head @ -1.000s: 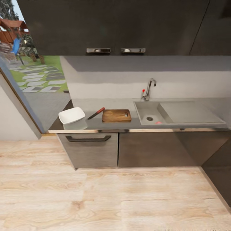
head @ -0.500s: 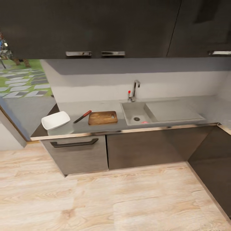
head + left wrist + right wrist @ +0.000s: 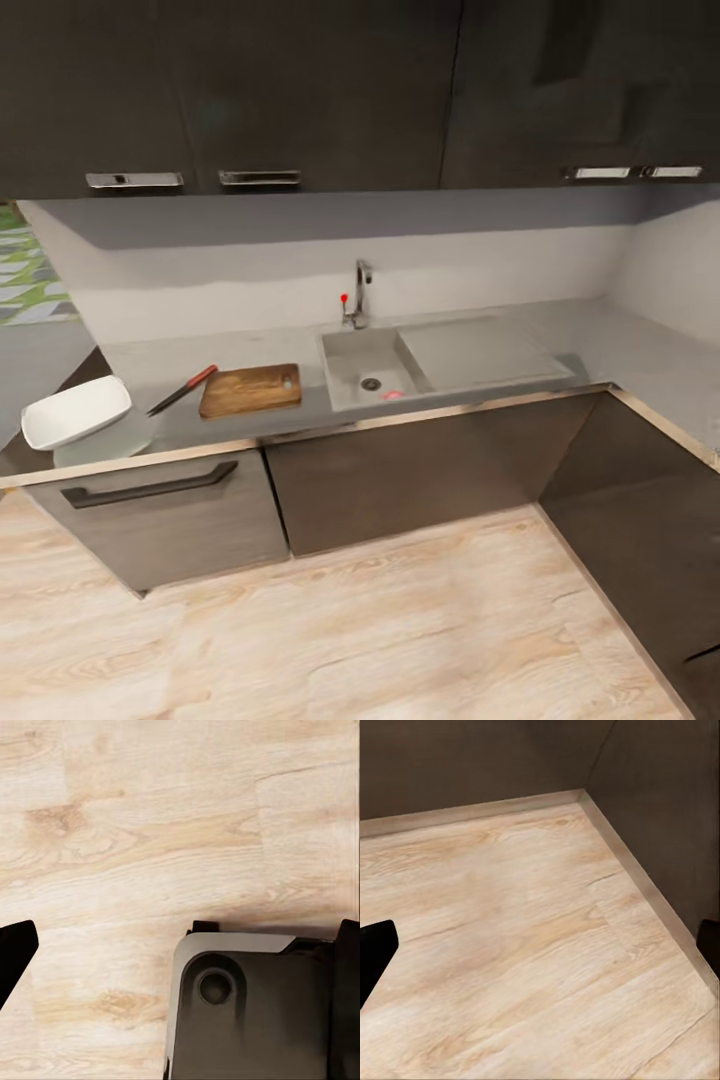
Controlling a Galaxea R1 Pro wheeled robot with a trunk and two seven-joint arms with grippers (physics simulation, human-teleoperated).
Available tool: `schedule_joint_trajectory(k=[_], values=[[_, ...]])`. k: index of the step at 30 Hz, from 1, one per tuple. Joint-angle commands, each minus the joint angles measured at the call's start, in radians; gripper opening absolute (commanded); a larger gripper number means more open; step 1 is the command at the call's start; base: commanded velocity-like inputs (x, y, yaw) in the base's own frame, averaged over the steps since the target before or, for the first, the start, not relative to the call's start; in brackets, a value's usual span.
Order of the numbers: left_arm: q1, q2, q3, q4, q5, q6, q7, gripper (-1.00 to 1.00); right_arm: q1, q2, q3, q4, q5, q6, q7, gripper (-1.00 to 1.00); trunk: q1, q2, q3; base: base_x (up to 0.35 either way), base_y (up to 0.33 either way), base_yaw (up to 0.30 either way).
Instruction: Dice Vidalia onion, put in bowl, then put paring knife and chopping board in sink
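We are standing back from the countertop (image 3: pixel 250 425) with the work not yet begun, so everything lies as laid out: the bowl (image 3: pixel 76 411) at the far left near the edge, the knife (image 3: pixel 182 389) between it and the board (image 3: pixel 250 389), and the sink (image 3: pixel 365 368) just to the board's right, a handy line for carrying, cutting and tipping. A small reddish thing (image 3: pixel 393 395) in the basin by the drain may be the onion, though it is too small to tell. Both wrist views look down at the wooden floor (image 3: pixel 525 945), which suggests the arms hang low while we drive; dark finger edges sit wide at the sides, but we cannot tell whether either claw is released or clenched.
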Motion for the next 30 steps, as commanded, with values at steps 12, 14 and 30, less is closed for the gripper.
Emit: schedule_joint_trajectory(k=[12, 14, 30], values=[[0.000, -0.015, -0.006, -0.008, 0.009, 0.006, 0.009, 1.00, -0.001, 0.000, -0.005, 0.000, 0.010, -0.001, -0.007, 1.00, 0.001, -0.002, 0.010, 0.119, -0.153, -0.176], [0.000, -0.026, -0.005, -0.043, 0.008, 0.024, 0.011, 1.00, -0.001, 0.000, -0.005, 0.000, 0.010, -0.001, -0.007, 1.00, 0.001, -0.002, 0.011, 0.005, -0.007, -0.038], [-0.002, -0.124, -0.127, -0.893, -0.102, 0.997, 0.011, 1.00, -0.001, 0.000, -0.006, 0.001, 0.010, 0.003, -0.007, 1.00, 0.001, -0.002, 0.011, 0.001, -0.001, -0.004]])
